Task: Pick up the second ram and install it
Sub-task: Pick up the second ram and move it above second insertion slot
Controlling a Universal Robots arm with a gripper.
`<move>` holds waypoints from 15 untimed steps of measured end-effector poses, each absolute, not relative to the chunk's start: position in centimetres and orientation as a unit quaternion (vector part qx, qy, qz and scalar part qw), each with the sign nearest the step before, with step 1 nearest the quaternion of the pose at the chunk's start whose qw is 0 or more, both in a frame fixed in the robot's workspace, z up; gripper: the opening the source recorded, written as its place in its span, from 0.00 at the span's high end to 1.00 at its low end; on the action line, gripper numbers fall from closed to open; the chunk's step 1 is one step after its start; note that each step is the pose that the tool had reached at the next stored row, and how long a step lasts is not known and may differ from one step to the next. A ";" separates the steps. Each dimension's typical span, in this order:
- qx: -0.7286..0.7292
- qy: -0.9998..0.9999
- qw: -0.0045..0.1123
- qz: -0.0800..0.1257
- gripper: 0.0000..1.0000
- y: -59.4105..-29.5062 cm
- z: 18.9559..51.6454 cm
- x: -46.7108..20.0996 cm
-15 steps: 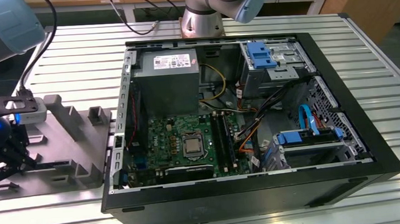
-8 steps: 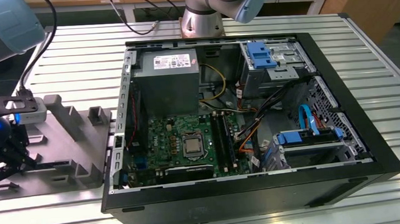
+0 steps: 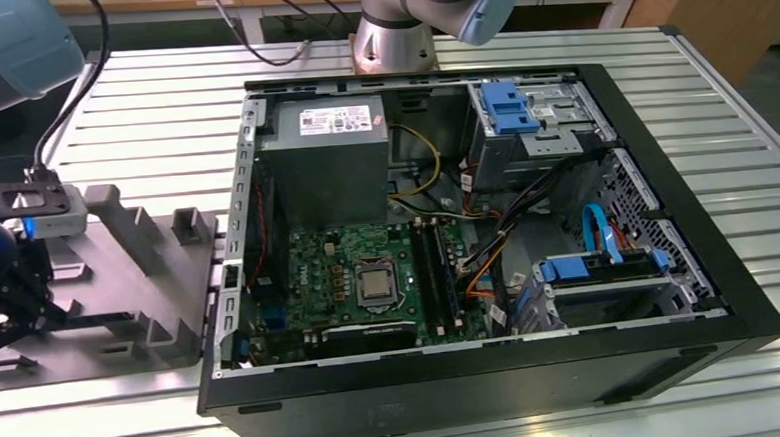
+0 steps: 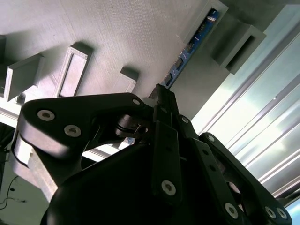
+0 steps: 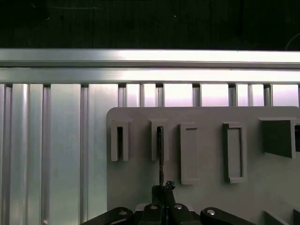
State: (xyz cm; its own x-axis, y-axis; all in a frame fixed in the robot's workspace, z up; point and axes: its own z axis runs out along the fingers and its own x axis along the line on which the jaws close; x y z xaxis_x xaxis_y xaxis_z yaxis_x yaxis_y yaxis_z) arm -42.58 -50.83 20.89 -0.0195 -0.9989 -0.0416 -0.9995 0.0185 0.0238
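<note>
Fingers (image 4: 164, 104) pinch second ram (image 4: 187, 50); ram upright in grey holder (image 5: 211, 187)

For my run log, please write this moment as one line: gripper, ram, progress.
gripper: shut on second ram | ram: on edge in grey fixture slot | install: not yet done

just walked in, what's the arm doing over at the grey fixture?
The arm's gripper is down on the grey fixture, which sits to the exterior view's left of the open PC case. Its fingers look closed on one end of the ram. The ram stands on edge in the fixture's slots, so it is gripped but not lifted out, and it is nowhere near the motherboard.
</note>
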 end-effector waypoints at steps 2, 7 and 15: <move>-0.700 0.714 0.006 0.023 0.89 -50.8 21.2 -42.6; -0.700 0.714 0.007 0.023 0.89 -50.8 22.2 -42.6; -0.700 0.714 0.007 0.023 0.89 -50.8 23.8 -42.6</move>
State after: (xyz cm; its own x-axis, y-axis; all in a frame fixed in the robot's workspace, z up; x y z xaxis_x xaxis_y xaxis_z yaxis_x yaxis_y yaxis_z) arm -42.58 -50.83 23.78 -0.0194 -0.9989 -0.0417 -0.9995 0.0185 0.0238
